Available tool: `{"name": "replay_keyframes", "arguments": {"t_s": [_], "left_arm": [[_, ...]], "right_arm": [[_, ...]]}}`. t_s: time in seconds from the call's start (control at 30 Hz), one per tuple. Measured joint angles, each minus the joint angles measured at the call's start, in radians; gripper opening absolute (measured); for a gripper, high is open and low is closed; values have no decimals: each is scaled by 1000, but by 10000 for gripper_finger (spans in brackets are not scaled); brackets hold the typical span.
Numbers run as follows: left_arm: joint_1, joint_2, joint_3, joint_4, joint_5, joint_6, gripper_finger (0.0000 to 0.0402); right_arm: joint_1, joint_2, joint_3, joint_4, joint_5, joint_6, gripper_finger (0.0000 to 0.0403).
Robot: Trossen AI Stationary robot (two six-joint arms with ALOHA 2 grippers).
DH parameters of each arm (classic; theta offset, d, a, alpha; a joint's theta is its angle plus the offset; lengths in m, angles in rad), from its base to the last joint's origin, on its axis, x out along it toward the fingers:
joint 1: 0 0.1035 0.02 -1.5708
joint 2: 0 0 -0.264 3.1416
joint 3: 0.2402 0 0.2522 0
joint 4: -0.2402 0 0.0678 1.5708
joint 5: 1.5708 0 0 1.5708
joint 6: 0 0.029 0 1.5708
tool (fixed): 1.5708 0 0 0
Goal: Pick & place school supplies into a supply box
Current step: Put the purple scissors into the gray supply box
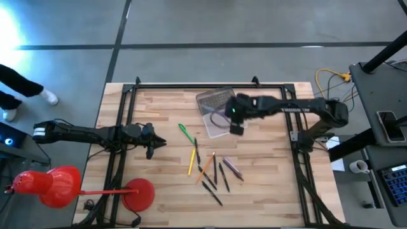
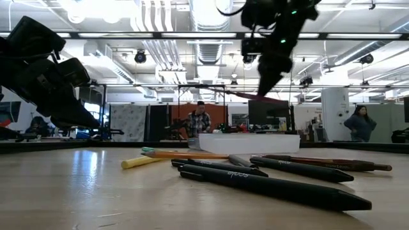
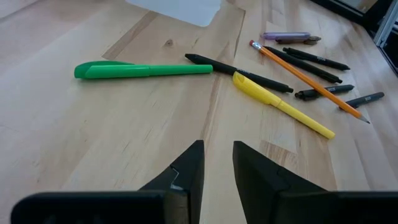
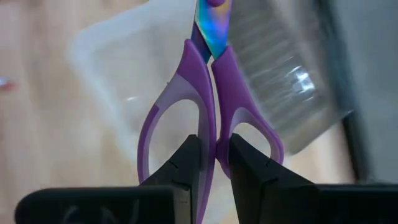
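Right now I have the right gripper (image 4: 214,163) clenched on the small purple-handled scissors (image 4: 208,112), its fingers pinching the inner edges of the two handle loops where they meet, with the iridescent blades pointing away from the wrist. Directly beyond the blades sits the clear plastic rectangular supply box (image 4: 124,81) with its grey ribbed lid (image 4: 283,74) hinged open to one side, so I judge I am hovering above the box, about to lower or drop. My worry is the grip: it holds only a narrow strip of plastic, so the scissors could swivel or slip early and land on the rim or the lid instead of inside. If I come down off-centre, the tips could also catch the box wall and nudge the light case across the wooden table (image 1: 267,184). My left gripper (image 3: 217,163) waits low over the wood, fingers nearly closed on nothing, with the green pen (image 3: 143,70), the yellow pen (image 3: 283,104), an orange pencil (image 3: 308,78) and several dark pens (image 3: 311,59) lying just ahead of it.
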Motion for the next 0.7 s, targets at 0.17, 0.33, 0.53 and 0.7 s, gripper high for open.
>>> {"name": "replay_keyframes", "arguments": {"t_s": [0.17,0.33,0.53,0.7], "left_arm": [[0,0,0,0,0,0,69],[0,0,0,0,0,0,69],[0,0,0,0,0,0,69],[0,0,0,0,0,0,69]], "right_arm": [[-117,108,85,-15,1,-109,49],[-161,190,123,-86,-2,-207,49],[-164,249,119,-90,-55,-245,49],[-164,280,118,-89,-60,-253,49]]}}
